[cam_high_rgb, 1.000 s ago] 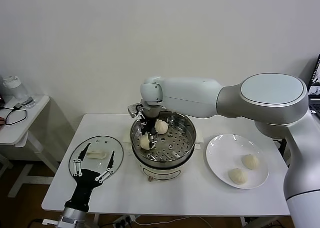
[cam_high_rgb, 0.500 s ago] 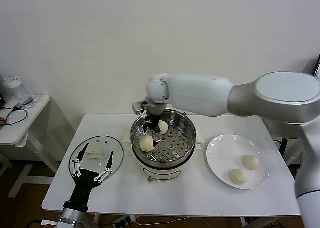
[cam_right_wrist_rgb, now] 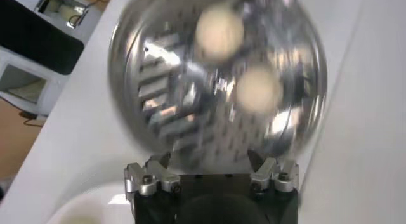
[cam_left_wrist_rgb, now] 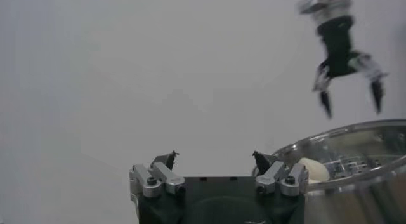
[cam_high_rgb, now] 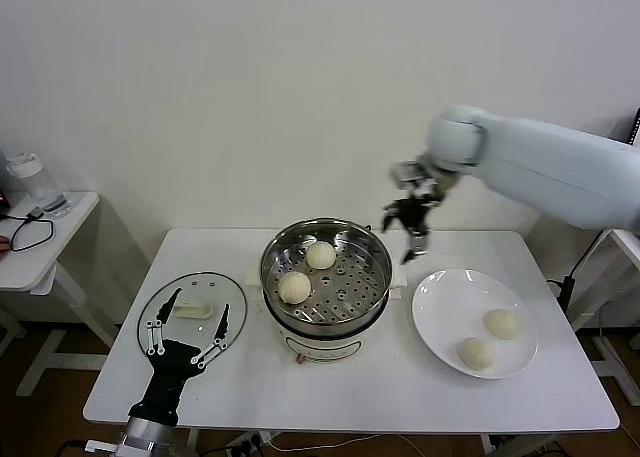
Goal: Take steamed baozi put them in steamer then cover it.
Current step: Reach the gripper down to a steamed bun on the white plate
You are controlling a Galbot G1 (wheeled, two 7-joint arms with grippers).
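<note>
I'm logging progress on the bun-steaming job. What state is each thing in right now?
steamer: uncovered, two baozi on its perforated tray.
baozi in the steamer: two, lying apart.
baozi on the plate: two, waiting.
plate: on the table, right of the steamer.
cover: off, lying flat left of the steamer.
right gripper: open, empty, raised between steamer and plate.
left gripper: open, empty, over the cover.

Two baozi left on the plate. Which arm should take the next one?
Right. The right gripper is open and empty, in the air between the steamer and the plate. The left gripper hovers by the cover, across the steamer.
</note>
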